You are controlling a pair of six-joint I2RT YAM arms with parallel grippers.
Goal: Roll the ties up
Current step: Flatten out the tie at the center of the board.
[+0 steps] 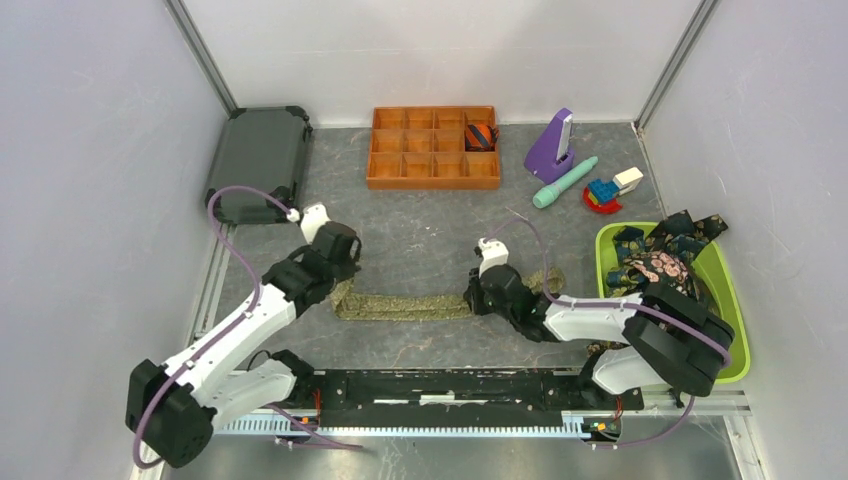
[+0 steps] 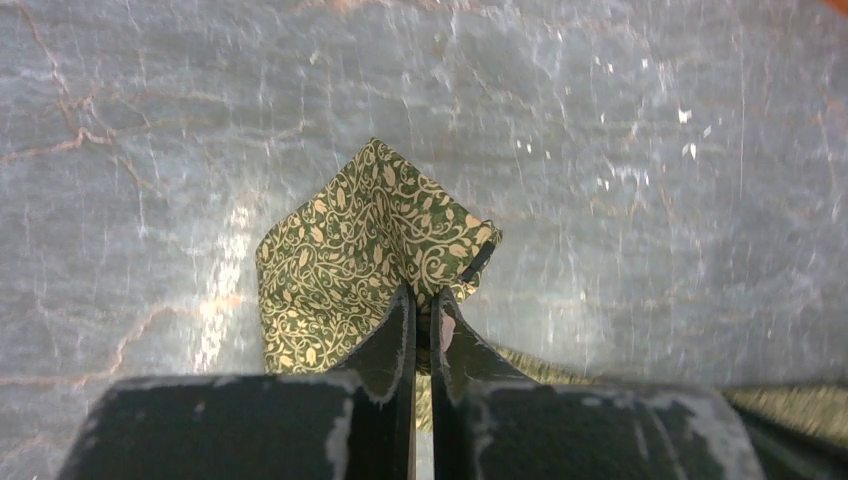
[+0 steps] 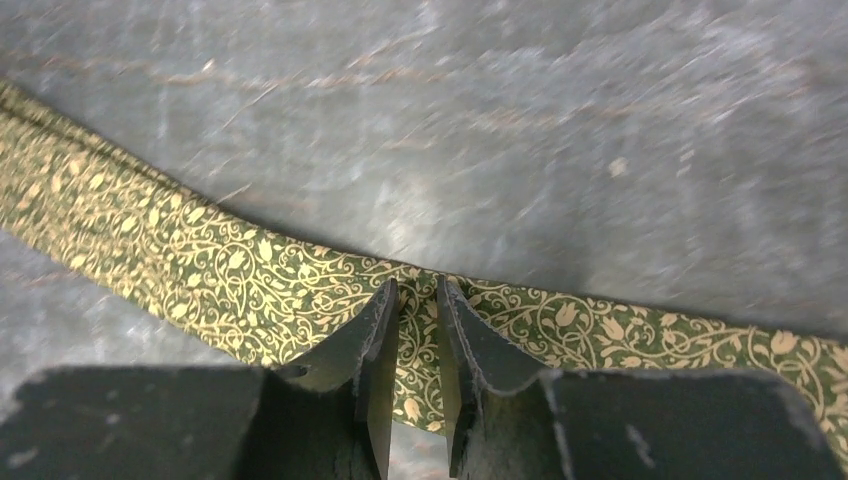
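Olive-green tie lay flat across the table, roughly left to right between the arms. Left gripper sat at its wide, pointed end with the jaws pinched together on the fabric, which puckered up just ahead of the tips. Right gripper was down on the narrower stretch with the jaws narrow and tie pattern visible in the gap; couldn't tell whether it was actually clamped. From overhead the right arm hid that part of the tie, and only a bit showed past it. Wrist views were blurry. Dark patterned ties were heaped in the green bin, partly behind the right arm. A rolled striped tie sat in the back-right compartment of the orange tray.
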